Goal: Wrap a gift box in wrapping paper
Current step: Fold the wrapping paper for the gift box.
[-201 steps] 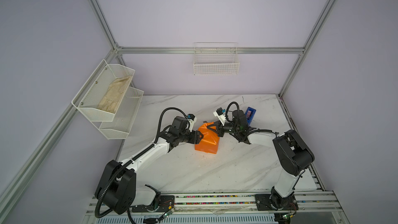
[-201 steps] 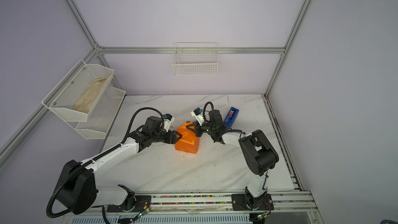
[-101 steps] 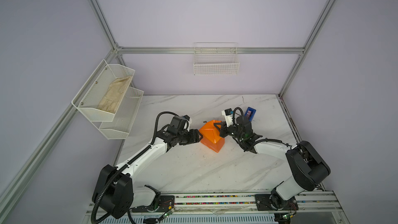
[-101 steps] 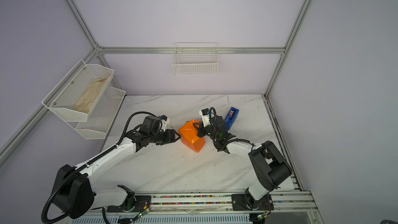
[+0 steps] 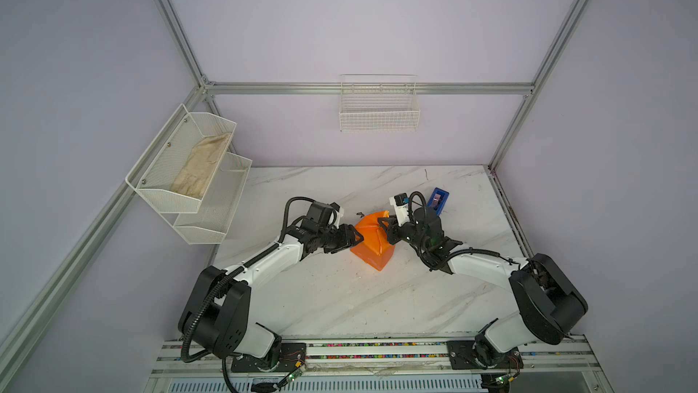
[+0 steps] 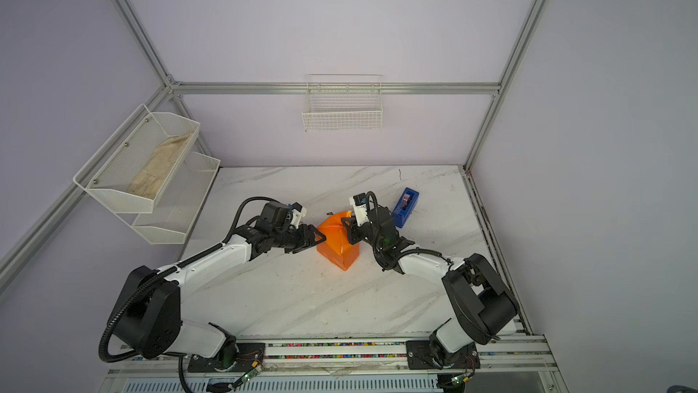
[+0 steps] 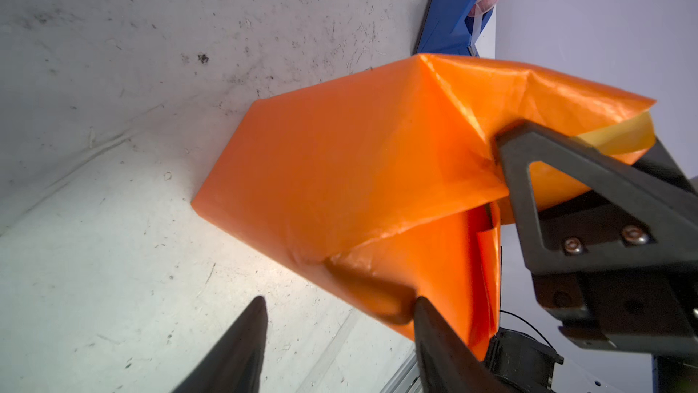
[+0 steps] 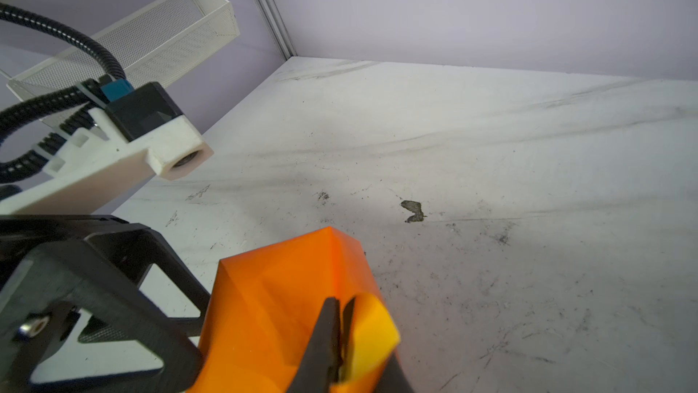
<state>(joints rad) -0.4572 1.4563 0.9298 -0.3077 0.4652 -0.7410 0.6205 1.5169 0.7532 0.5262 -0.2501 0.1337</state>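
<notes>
Centrally, in both top views, the wrapping paper [image 5: 372, 238], orange side out, is enclosing the gift box, which is hidden inside it. The parcel is sitting on the marble surface [image 5: 340, 296] in the middle of the frame, between the two arms.

Left gripper [image 7: 340, 298]: its fingers are standing well apart, one pressing into the parcel's lower fold and the other hanging free over the surface, so nothing is being held.

Right gripper [image 8: 338, 310]: its fingers are standing almost together and appear to be pinching the edge of a loose end flap, whose yellow underside is showing.

Blue tape dispenser [image 5: 438, 202]: it is lying just up and right of the parcel.

Judged risks: the flap is looking unsecured, so any slackening of the pinch is likely to let it spring open. The pressing finger is risking a dent or tear in the thin sheet, or a skid of the light parcel across the smooth surface.
</notes>
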